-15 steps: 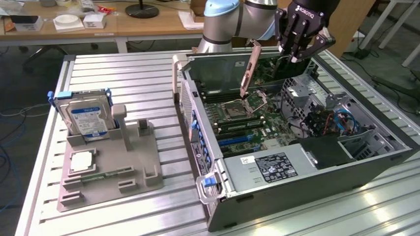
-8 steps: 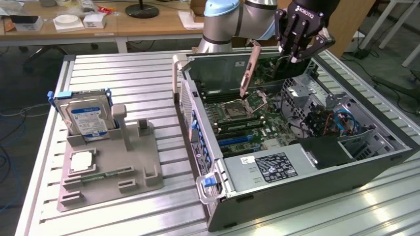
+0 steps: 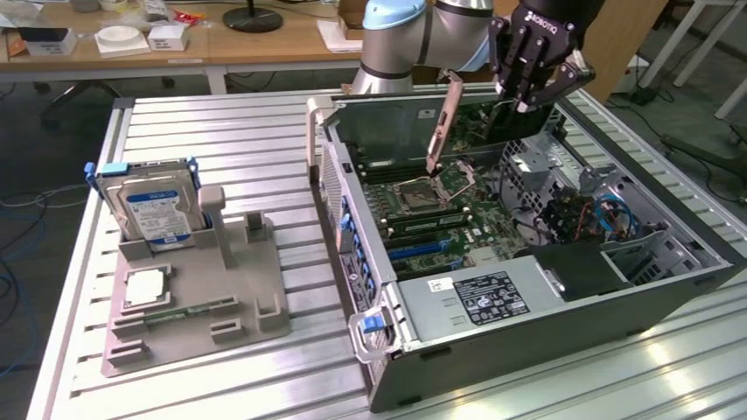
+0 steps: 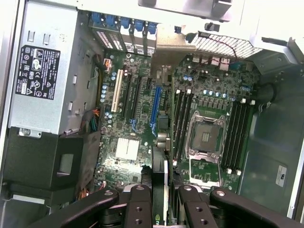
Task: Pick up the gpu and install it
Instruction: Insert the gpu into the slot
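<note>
Presently the gpu (image 3: 443, 122) is clamped edge-on between the fingers of the gripper (image 3: 531, 92), above the open case's (image 3: 561, 341) far end. If the card is tilted, the blue slot (image 4: 156, 107) could be missed and the motherboard (image 4: 128, 147) struck.

Gripper (image 4: 164, 192) clamps gpu (image 4: 159, 171) edge-on, above mobo (image 4: 135, 118); PSU (image 4: 47, 95) to one side; CPU socket (image 4: 205, 137) nearby.
</note>
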`<action>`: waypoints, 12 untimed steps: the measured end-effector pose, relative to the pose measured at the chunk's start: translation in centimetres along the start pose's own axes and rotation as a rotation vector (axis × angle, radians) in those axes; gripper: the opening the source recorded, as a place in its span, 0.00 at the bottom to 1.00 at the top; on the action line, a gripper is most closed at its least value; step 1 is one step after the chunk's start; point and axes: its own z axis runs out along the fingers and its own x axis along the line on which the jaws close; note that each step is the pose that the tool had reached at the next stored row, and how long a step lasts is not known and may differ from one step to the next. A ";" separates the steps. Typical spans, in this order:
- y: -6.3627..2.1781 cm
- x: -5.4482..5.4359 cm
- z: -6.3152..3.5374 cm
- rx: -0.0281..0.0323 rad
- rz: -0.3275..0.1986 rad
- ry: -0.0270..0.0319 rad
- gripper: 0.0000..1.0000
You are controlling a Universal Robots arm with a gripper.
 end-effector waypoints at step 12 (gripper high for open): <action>0.15 -0.1 1.17 0.0138 0.069 -0.0001 0.26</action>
